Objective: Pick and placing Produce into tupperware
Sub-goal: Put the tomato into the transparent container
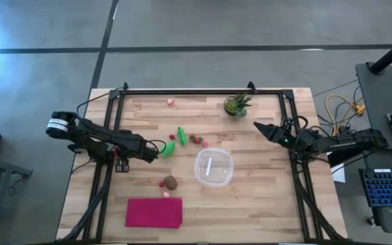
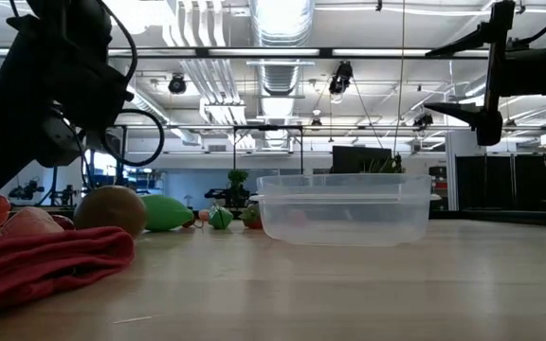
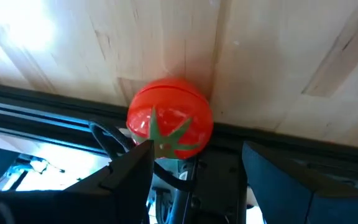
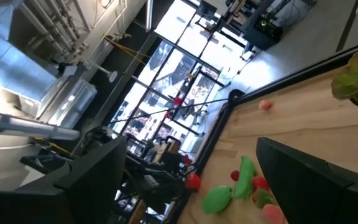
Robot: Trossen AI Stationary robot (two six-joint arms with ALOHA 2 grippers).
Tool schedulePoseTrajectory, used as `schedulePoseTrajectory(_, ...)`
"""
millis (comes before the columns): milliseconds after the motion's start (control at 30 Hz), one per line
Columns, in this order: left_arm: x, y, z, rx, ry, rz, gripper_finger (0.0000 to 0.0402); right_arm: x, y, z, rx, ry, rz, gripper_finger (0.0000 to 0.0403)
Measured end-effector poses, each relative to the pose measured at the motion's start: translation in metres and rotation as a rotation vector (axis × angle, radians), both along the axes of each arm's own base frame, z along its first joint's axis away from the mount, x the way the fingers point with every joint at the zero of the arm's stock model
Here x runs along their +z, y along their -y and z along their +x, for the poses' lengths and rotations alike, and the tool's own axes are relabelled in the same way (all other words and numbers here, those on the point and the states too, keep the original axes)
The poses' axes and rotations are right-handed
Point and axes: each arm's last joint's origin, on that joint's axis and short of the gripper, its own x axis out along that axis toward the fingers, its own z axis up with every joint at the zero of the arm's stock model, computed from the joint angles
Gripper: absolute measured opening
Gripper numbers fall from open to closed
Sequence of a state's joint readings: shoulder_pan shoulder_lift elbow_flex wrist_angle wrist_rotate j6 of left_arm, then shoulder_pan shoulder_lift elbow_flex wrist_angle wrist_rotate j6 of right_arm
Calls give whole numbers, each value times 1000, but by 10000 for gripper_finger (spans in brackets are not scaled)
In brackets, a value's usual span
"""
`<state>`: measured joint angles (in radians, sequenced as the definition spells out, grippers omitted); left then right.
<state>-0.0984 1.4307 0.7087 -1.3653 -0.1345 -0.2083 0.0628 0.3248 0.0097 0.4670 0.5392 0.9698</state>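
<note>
A red toy tomato [image 3: 169, 118] with a green stem lies on the table's left edge [image 1: 117, 151], beside the black frame rail. My left gripper [image 3: 196, 154] is open above it [image 1: 120, 159], with one finger on each side of the tomato. More produce lies mid-table: green pieces [image 1: 169, 148] [image 1: 181, 134], small red ones [image 1: 196, 139], and a brown round one [image 1: 171, 182]. The clear tupperware [image 1: 214, 167] stands empty on the table. My right gripper [image 4: 190, 146] is open and raised near the table's right side [image 1: 258, 126].
A magenta cloth [image 1: 154, 211] lies flat near the table's near edge. A potted green plant [image 1: 237, 104] stands at the far edge, and a small pink piece [image 1: 171, 102] lies near the far rail. Black frame rails run along the left and right sides.
</note>
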Motion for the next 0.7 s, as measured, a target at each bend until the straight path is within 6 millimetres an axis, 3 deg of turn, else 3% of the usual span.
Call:
schedulePoseTrajectory(333, -11, -9, 2, 138, -48, 64, 230, -4, 0, 3, 3, -25, 28, 352)
schedulePoseTrajectory(700, -25, -11, 8, 147, -102, 58, 230, -5, 0, 4, 2, -30, 35, 352)
